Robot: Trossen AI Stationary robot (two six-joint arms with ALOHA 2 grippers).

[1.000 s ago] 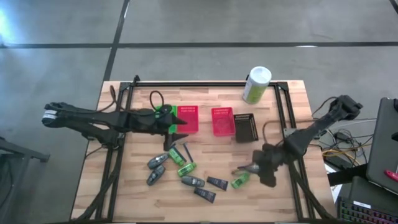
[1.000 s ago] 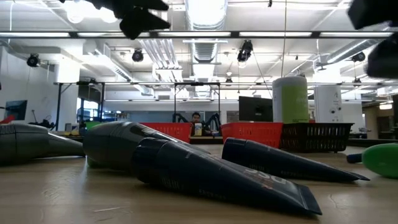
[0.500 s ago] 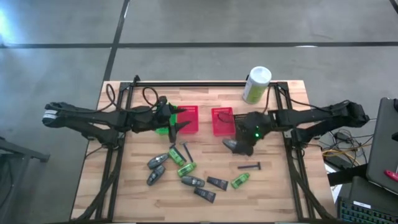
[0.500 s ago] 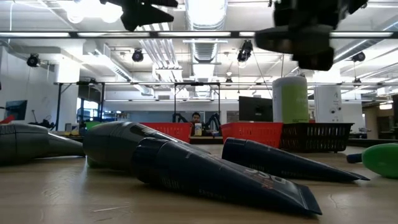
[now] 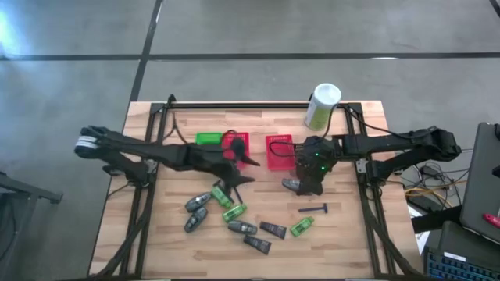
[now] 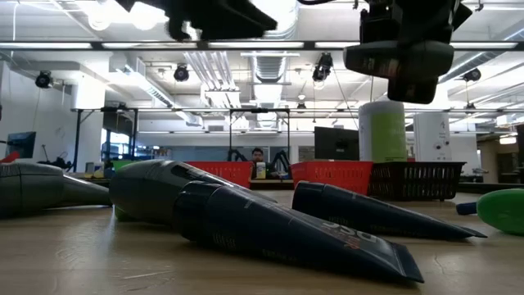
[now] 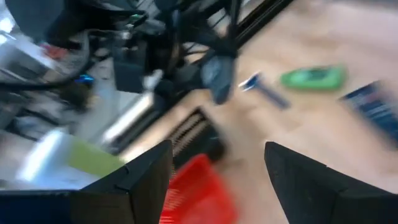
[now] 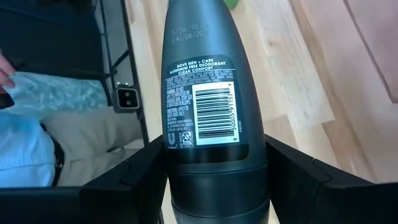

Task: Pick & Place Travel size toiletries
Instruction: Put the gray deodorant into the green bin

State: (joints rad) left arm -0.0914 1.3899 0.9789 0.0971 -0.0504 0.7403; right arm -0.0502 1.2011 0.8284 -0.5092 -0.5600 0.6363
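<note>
Several travel toiletries lie on the wood table in the high view: grey oval bottles (image 5: 197, 203), green tubes (image 5: 234, 211), dark flat tubes (image 5: 273, 229) and a razor stick (image 5: 314, 208). My right gripper (image 5: 298, 181) is off the table just on the near side of the red basket (image 5: 279, 152) and the dark basket (image 5: 311, 156), shut on a grey bottle (image 8: 214, 81). My left gripper (image 5: 247, 166) (image 7: 217, 149) is open and empty, in the air beside the other red basket (image 5: 234, 147), above the toiletries. My right gripper pinches the grey bottle between its two fingers (image 8: 146, 168), one on each narrow side, at the wide end just below the barcode label (image 8: 214, 180). The bottle's tapered end points away from the wrist. The bottle is lifted clear of the table.
A green basket (image 5: 209, 139) stands left of the red ones. A white-and-green canister (image 5: 322, 107) is at the far edge. Black frame rails (image 5: 148, 195) run along the table's sides. A person in a light blue shirt (image 8: 37, 124) shows beyond the table edge.
My right gripper swung from the razor at the table's right near part toward the baskets, left and farther; the razor lies on the table and a grey bottle is now in the fingers. My left gripper moved right and nearer, uncovering the green basket.
</note>
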